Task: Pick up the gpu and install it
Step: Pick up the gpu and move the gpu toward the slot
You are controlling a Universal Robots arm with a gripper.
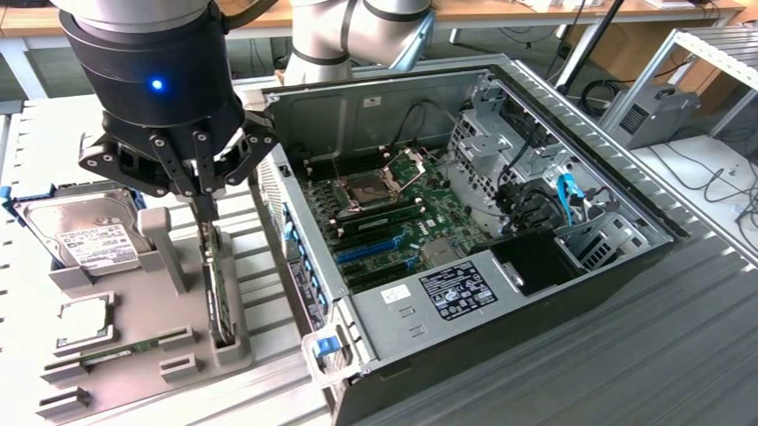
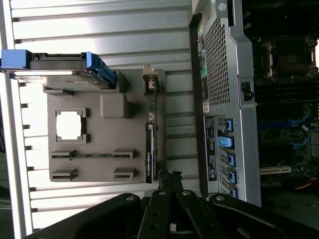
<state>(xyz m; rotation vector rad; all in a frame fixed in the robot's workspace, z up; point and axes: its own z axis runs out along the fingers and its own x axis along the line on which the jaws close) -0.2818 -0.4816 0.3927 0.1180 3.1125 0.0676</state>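
Observation:
The gpu stands on edge in a slot of a grey holder tray, a thin dark card with green board edge. My gripper hangs right over its far end, fingers pressed together and pointing down, nothing between them. In the wrist view the gpu runs along the tray's side nearest the computer, and the gripper tips sit just beside its end. Whether the tips touch the card I cannot tell. The open computer case lies to the exterior view's right, motherboard with blue card slots exposed.
The tray also holds a hard drive in a blue-edged bracket, a square processor and a narrow memory stick. The case's perforated rear wall rises close beside the tray. Part of my own arm shows behind the case.

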